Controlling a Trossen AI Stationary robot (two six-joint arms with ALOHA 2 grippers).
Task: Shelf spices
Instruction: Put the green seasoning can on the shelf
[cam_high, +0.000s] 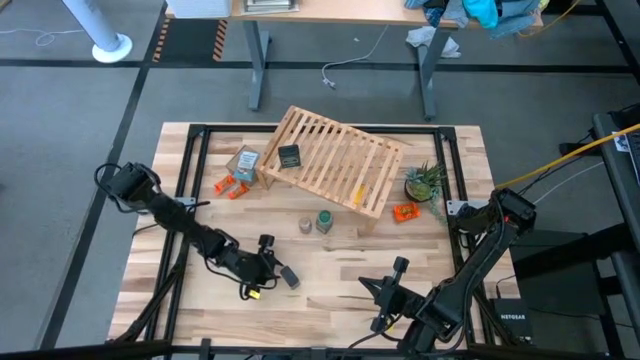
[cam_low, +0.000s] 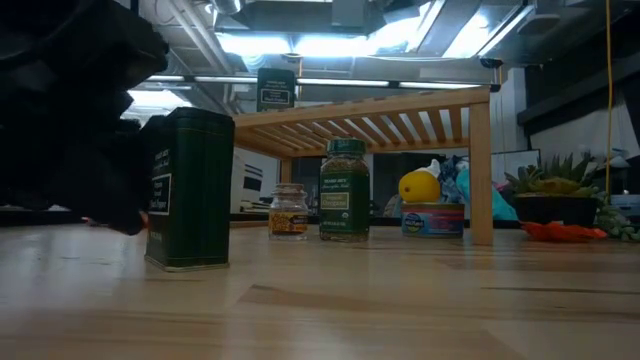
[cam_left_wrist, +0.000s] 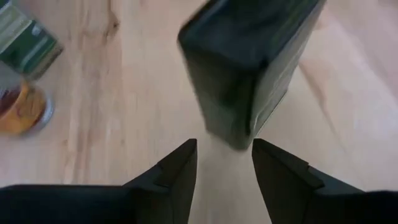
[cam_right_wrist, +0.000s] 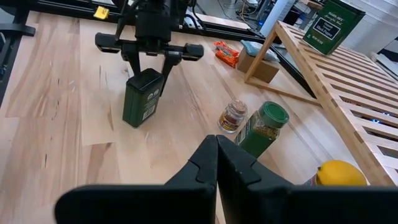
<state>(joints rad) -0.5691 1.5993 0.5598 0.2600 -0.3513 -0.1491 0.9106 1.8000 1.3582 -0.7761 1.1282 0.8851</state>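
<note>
Pale wooden tabletop (cam_high: 330, 270) carries everything. Nearest, the right gripper (cam_right_wrist: 217, 163) rests pressed together. The left gripper (cam_right_wrist: 148, 57), fingers partly closed, grips an upright dark green squarish tin (cam_right_wrist: 141, 98). Beyond stand a tiny clear glass jar (cam_right_wrist: 233, 116), a green round jar (cam_right_wrist: 263, 129), then the light-wood slatted shelf (cam_high: 335, 158) bearing another dark tin (cam_high: 289, 156).

Both arms are matte black, jointed, with black cables trailing; the left hand (cam_high: 282, 273) carries a small yellow tag, its fingers (cam_left_wrist: 177, 171) dark wedges.

Dark jar (cam_right_wrist: 140, 98) upright on table, another (cam_high: 289, 156) atop shelf (cam_high: 340, 160)
</note>
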